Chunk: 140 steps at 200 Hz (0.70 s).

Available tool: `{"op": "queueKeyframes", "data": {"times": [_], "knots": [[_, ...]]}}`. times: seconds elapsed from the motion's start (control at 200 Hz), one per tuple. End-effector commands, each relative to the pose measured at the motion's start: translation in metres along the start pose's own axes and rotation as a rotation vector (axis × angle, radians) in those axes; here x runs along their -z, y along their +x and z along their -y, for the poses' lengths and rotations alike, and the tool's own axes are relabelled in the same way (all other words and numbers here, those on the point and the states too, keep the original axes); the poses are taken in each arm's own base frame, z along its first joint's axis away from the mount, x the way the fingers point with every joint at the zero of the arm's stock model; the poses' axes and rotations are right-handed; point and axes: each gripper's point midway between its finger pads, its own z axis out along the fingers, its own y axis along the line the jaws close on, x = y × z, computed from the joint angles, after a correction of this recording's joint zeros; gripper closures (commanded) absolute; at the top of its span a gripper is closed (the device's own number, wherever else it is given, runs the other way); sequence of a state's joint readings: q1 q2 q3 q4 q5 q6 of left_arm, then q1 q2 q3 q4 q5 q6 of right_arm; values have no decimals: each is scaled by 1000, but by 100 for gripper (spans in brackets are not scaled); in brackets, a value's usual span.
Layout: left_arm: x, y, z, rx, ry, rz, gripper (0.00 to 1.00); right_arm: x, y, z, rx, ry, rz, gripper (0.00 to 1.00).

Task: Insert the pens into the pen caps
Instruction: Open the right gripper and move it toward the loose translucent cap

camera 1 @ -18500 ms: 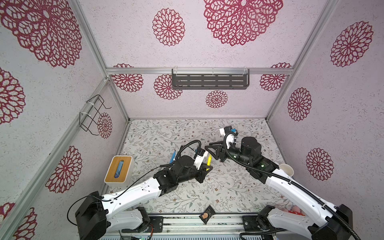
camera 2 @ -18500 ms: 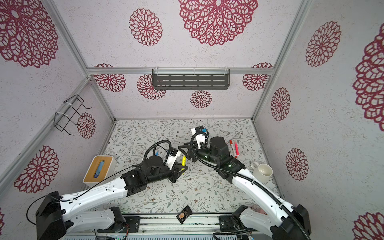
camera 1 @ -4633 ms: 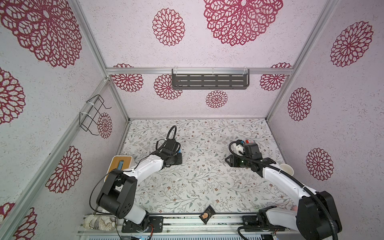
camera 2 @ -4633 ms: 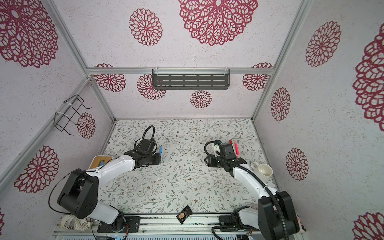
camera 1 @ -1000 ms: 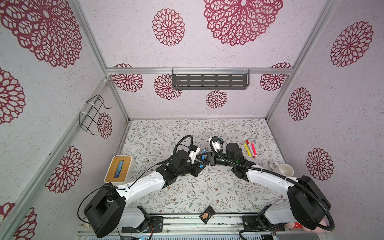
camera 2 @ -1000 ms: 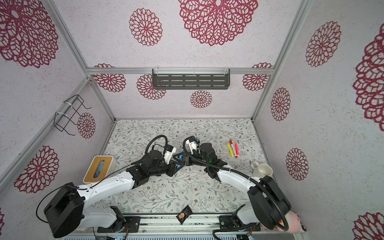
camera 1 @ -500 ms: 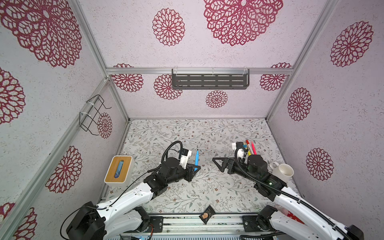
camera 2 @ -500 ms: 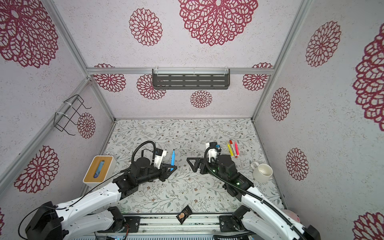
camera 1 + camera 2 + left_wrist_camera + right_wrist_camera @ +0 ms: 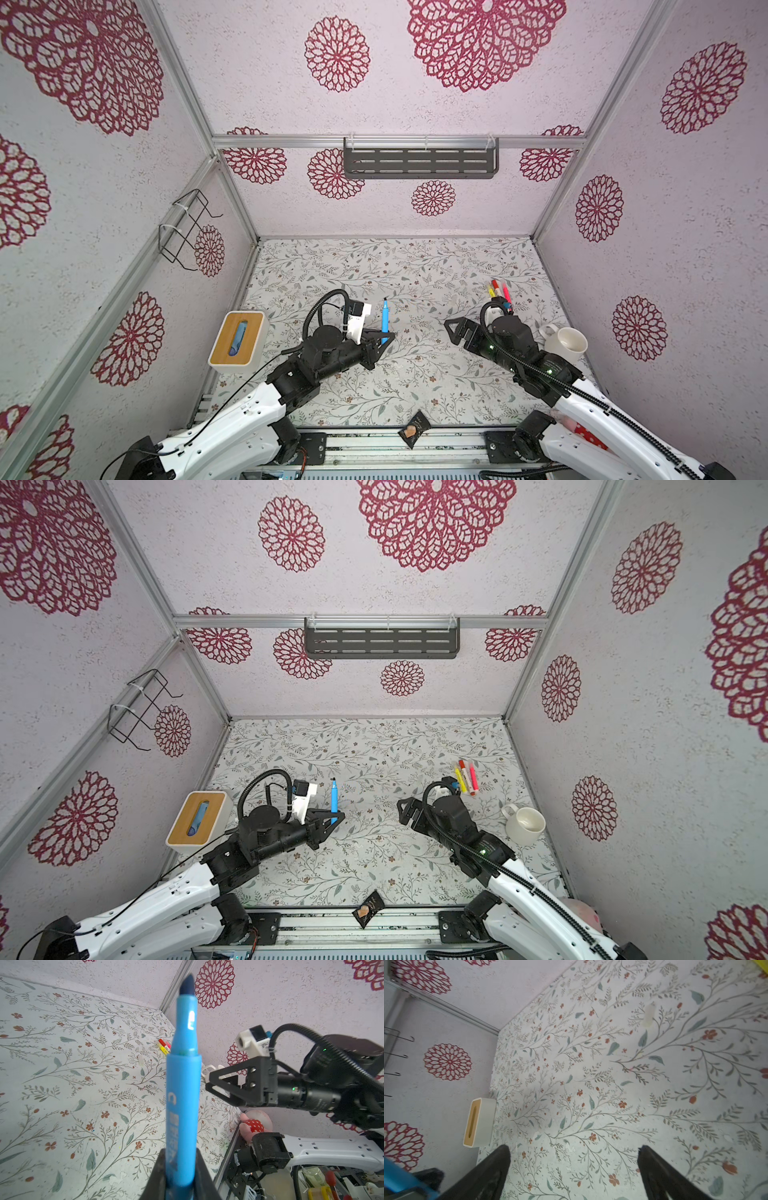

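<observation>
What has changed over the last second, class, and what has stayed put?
The left pincer, shut on the blue pen, drew back left from the middle. The right pincer opened, empty, and drew back right. The three pens, mug and box stayed put.

Where we find everything around the mug
We see the mug point(image 9: 567, 347) on the table point(image 9: 374, 266): three pens point(image 9: 498, 293) lie together behind it, the right gripper point(image 9: 451, 332) is near its left, the left gripper point(image 9: 385, 337) with a fourth pen point(image 9: 385, 316) well left, the box point(image 9: 237, 338) farthest left, a packet point(image 9: 413, 430) before it, leftwards.
</observation>
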<state>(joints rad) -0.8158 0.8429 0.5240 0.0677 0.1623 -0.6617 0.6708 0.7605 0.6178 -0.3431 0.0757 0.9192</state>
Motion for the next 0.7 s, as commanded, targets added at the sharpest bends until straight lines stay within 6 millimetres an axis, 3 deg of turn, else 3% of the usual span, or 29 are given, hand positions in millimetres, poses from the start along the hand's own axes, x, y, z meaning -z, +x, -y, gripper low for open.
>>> {"op": "queueKeyframes", "data": {"times": [0.0, 0.35, 0.48, 0.695], "knots": [[3, 2, -2, 26, -30, -16, 100, 8, -5, 9, 1, 33, 41, 1], [-8, -6, -4, 70, -61, -6, 100, 5, -15, 29, 230, 217, 29, 1], [-8, -8, -4, 57, -73, -10, 100, -1, -23, 35, 217, 229, 70, 1], [-9, -11, -9, 50, -103, -1, 100, -20, -45, 70, 94, 293, 29, 2]]}}
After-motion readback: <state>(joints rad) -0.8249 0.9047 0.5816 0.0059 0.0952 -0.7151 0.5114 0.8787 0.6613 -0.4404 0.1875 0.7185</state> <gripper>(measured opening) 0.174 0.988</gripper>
